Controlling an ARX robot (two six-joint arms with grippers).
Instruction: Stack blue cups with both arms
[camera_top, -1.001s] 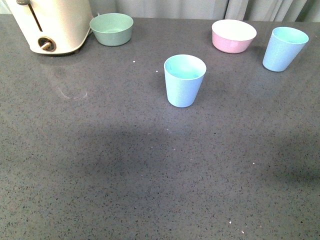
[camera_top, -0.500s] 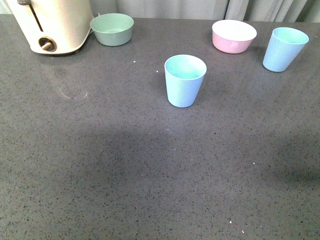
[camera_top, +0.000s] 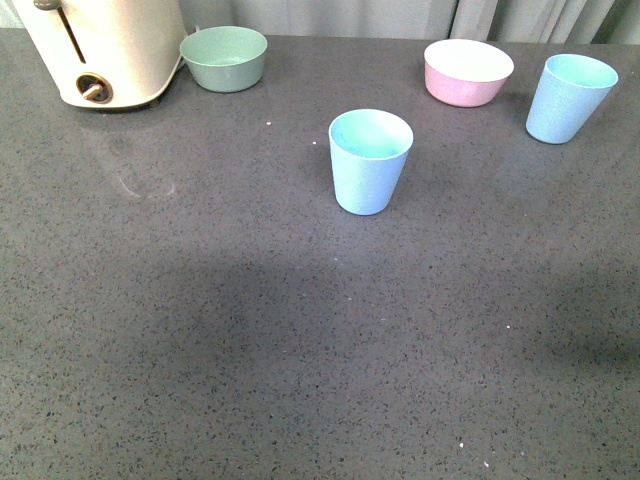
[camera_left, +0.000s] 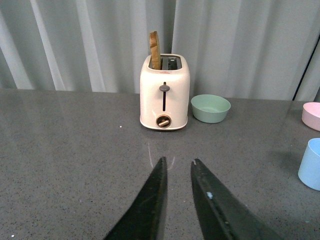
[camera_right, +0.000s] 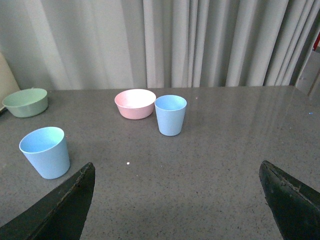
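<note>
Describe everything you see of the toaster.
The toaster is cream, glossy, round-cornered, upright on the grey counter by the curtain. Its face has a vertical slot with a grey lever near its top and a round bronze knob below. A brown slice sticks up from one slot. A green bowl sits close beside.

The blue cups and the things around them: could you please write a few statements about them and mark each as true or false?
1. The centre cup and the far-right cup both stand upright and unstacked. True.
2. The pink bowl sits right beside the toaster. False: the green bowl sits there, and the pink bowl is next to the far-right cup.
3. The right gripper holds a cup. False: it is wide open and empty, with both cups standing on the table ahead of it.
4. A brown slice sticks up from the toaster. True, as seen in the left wrist view.
</note>
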